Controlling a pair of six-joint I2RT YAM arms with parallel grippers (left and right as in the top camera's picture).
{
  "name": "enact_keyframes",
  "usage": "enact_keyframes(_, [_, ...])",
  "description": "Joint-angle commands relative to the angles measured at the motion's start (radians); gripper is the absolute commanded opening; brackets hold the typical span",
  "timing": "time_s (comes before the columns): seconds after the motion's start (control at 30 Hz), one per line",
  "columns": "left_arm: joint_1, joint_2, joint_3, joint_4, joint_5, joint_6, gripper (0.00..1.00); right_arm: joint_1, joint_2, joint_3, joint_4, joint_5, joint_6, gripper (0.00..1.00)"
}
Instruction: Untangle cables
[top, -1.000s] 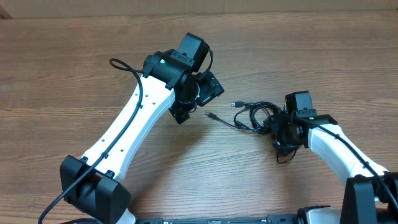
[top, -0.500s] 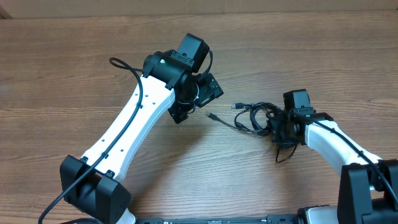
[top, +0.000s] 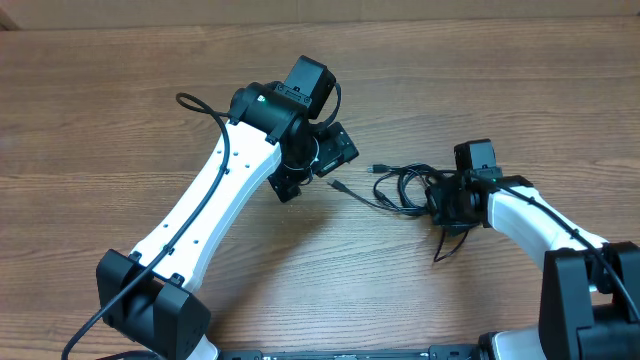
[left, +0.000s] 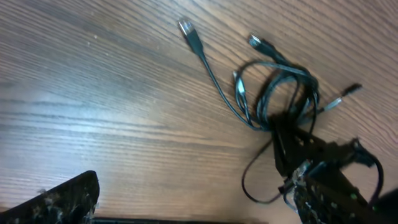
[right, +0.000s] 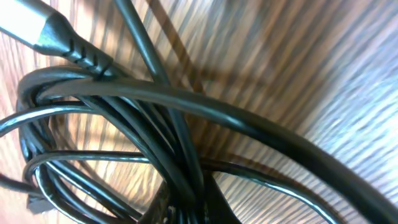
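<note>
Gripping the cables (top: 405, 187) at the 3 o'clock edge of their tangle, the right gripper (top: 447, 203) has its jaws clenched. The right wrist view shows several strands converging there, not one. The tangle lies on the table (top: 120, 120) toward 3 o'clock of the overhead view. One silver-tipped plug (top: 340, 186) trails out at 9 o'clock of the tangle, and a loose tail (top: 441, 248) runs toward 6 o'clock below the right gripper. The left gripper (top: 315, 166) hovers at 9 o'clock of the tangle, apart from it, jaws released wide and holding nothing.

Hazards, as judged:
1. Pulling toward 3 o'clock with several strands pinched probably drags the whole tangle across the table instead of separating it, because nothing anchors the far side.
2. Loops that cross one another can cinch tighter under tension.
3. A plug can catch inside a loop and stop the draw.
4. Thin cord can slip from the clenched jaws under a sharp pull.

Anchor the trailing plug end with the left gripper before any draw.
</note>
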Motion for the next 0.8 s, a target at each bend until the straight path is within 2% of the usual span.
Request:
enact_keyframes(0.0, [-0.002, -0.030, 0.006, -0.003, 0.056, 0.016, 1.00, 0.005, -0.010, 0.063, 0.053, -0.169, -0.003, 0.04])
enact_keyframes(0.23, [-0.007, -0.030, 0.006, -0.006, 0.099, -0.050, 1.00, 0.005, -0.034, 0.076, 0.296, -0.418, 0.055, 0.04])
enact_keyframes(0.57, [-0.025, -0.030, 0.006, -0.001, 0.092, -0.156, 1.00, 0.006, -0.034, 0.076, 0.446, -0.576, 0.158, 0.04])
enact_keyframes(0.77, [-0.037, -0.030, 0.006, 0.002, 0.016, -0.200, 1.00, 0.006, -0.035, 0.076, 0.510, -0.678, 0.182, 0.04])
